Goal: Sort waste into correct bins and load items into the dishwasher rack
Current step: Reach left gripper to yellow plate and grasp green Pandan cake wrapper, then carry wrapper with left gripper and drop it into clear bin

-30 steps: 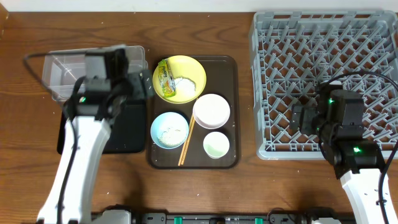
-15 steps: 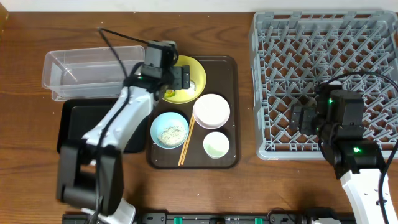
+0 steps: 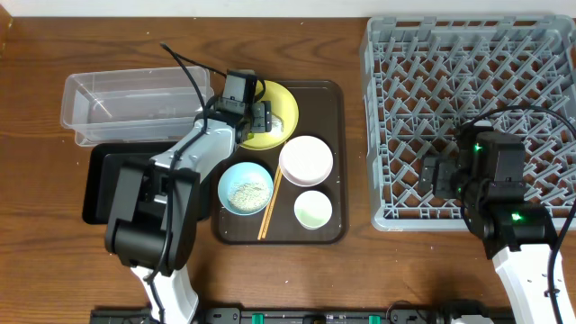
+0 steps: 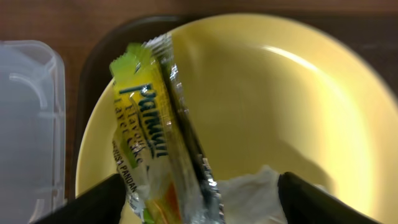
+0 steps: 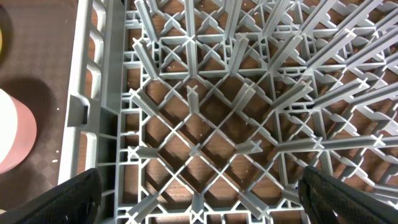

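Our left tool (image 4: 200, 186) has swung across to the yellow plate (image 4: 280, 93) and hangs wide open over the wrapper (image 4: 152, 130) lying there, so we might grab the tissue (image 4: 249, 193) right beside it too.

I see a brown wooden table (image 3: 360, 279). Four things sit right on it. At the back left is a clear tub (image 3: 135, 103). Just in front of it lies a flat black tray (image 3: 97, 184). In the middle is a dark brown tray (image 3: 335, 121), right beside the black one. On the right stands a big grey rack (image 3: 468, 27), with a strip of bare wood between it and the brown tray.
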`<state>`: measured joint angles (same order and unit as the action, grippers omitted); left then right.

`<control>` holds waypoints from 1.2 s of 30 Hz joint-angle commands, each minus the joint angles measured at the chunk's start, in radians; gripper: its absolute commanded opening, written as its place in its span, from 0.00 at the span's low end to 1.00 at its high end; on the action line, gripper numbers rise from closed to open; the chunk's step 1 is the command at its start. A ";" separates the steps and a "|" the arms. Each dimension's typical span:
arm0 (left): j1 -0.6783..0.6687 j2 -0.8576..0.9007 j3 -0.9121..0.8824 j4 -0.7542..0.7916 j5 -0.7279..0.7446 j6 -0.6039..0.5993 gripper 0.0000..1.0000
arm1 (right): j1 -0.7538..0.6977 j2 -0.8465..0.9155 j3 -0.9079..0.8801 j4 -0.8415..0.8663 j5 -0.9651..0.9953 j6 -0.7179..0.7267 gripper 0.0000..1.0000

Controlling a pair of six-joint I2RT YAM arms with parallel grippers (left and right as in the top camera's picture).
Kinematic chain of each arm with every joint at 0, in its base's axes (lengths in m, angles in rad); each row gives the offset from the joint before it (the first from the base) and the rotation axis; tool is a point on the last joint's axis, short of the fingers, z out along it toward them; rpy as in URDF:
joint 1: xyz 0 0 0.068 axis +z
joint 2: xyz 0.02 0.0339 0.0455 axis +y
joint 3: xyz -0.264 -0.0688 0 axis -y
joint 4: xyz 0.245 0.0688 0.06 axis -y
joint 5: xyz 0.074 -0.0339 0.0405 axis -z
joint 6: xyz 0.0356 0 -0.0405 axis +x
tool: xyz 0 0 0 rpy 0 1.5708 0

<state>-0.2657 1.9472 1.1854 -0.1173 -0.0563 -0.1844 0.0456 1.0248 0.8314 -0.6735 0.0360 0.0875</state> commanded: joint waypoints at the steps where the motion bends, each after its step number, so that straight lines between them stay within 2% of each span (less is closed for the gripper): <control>1: 0.002 0.021 0.017 0.003 -0.034 0.003 0.61 | 0.007 -0.003 0.019 -0.003 -0.003 0.013 0.99; 2: 0.002 0.021 0.017 0.003 -0.034 0.003 0.49 | 0.007 -0.003 0.019 -0.003 -0.003 0.013 0.99; 4: 0.002 0.021 0.017 0.003 -0.034 0.003 0.37 | 0.007 -0.003 0.019 -0.003 -0.003 0.013 0.99; 11: 0.000 0.020 0.017 -0.018 -0.030 0.003 0.06 | 0.007 -0.003 0.019 -0.003 -0.003 0.013 0.99; 17: 0.000 -0.042 0.018 -0.054 -0.030 0.003 0.06 | 0.007 -0.004 0.019 -0.004 -0.003 0.012 0.99; 25: 0.018 -0.270 0.018 -0.052 -0.035 0.004 0.06 | 0.007 -0.003 0.019 -0.003 -0.003 0.012 0.99; 30: 0.089 -0.332 0.018 -0.038 -0.035 0.001 0.06 | 0.007 -0.003 0.019 -0.003 -0.003 0.012 0.99; 36: 0.232 -0.298 0.017 -0.038 -0.035 -0.089 0.06 | 0.007 -0.003 0.019 -0.004 -0.003 0.012 0.99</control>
<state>-0.0921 1.6188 1.1919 -0.1528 -0.0788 -0.2153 0.0456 1.0248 0.8314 -0.6765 0.0341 0.0875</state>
